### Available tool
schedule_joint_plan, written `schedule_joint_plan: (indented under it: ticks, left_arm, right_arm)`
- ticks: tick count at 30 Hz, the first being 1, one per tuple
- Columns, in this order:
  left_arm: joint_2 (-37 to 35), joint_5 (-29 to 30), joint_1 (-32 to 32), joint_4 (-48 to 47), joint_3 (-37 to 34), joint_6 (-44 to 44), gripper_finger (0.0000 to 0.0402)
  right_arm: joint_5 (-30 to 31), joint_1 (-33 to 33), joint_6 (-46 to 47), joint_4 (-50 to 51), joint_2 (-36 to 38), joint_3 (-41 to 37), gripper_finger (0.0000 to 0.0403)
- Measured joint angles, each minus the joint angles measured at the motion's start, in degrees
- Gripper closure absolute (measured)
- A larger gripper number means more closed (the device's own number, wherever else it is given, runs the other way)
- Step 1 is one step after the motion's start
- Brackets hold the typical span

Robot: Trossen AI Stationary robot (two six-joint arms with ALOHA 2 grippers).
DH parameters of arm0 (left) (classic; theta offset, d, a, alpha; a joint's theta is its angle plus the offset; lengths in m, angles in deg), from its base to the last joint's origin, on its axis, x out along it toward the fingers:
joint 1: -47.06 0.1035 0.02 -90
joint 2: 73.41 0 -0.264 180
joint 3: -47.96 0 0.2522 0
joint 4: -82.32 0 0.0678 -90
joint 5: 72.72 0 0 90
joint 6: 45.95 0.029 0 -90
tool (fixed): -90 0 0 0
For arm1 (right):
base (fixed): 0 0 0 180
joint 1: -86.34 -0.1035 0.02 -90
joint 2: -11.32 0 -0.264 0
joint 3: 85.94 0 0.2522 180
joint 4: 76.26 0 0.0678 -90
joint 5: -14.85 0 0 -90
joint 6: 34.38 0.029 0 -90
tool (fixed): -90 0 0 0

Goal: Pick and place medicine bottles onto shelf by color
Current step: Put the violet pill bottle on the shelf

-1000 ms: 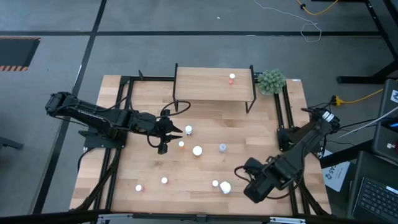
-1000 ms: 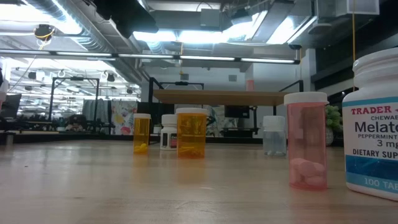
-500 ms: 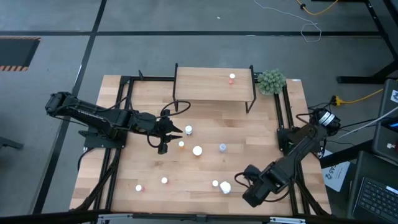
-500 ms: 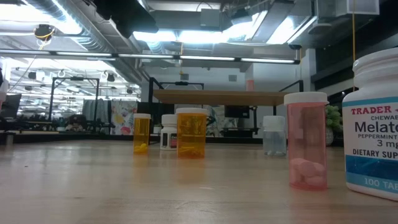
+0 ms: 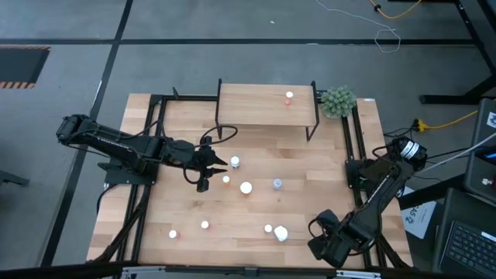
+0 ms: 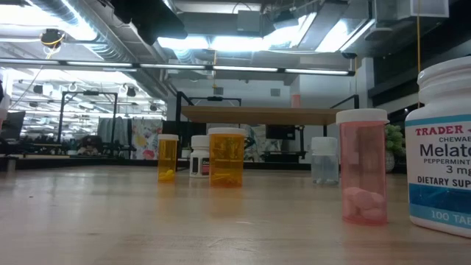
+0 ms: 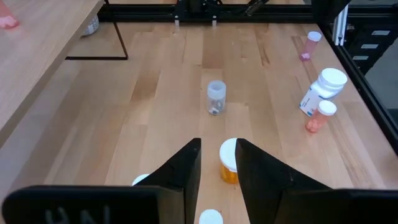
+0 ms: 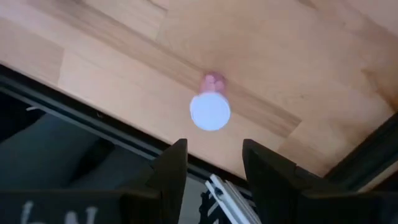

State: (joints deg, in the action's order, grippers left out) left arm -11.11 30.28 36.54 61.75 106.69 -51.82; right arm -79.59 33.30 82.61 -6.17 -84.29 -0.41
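Shelf [image 5: 260, 105] at far edge of tabletop [image 5: 186, 213]; one pink bottle [image 5: 289, 97] stands on it, right of centre.

Eight bottles loose on tabletop:
- middle cluster, four: white bottle [image 5: 235, 162], small orange bottle [image 5: 226, 180], large orange bottle [image 5: 246, 187], grey bottle [image 5: 277, 184].
- near edge, left: pink-orange bottle [image 5: 173, 233], orange bottle [image 5: 204, 225].
- near edge, right: small pink bottle [image 5: 269, 229] just beside the large white bottle [image 5: 280, 233].

Left hand [image 5: 217, 171] high over tabletop just left of middle cluster, fingers apart, holding nothing. Right hand [image 5: 319, 240] at near right corner, right of the large white bottle; fingers apart, empty, one white-capped pink bottle [image 8: 210, 107] ahead of it in the right wrist view.
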Motion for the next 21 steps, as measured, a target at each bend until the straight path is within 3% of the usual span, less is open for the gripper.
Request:
schedule_joint_plan:
  ticks: [17, 21]
  left_arm:
    - [0.0, 0.0, 0.0, -0.02, 0.0, 0.01, 0.0306]
    - [0.0, 0.0, -0.02, -0.02, 0.0, 0.0, 0.0306]
  right_arm:
    - [0.74, -0.04, 1.19, 0.07, -2.64, -0.04, 0.0244]
    - [3.31, -0.04, -3.25, 0.05, -2.64, -0.04, 0.0244]
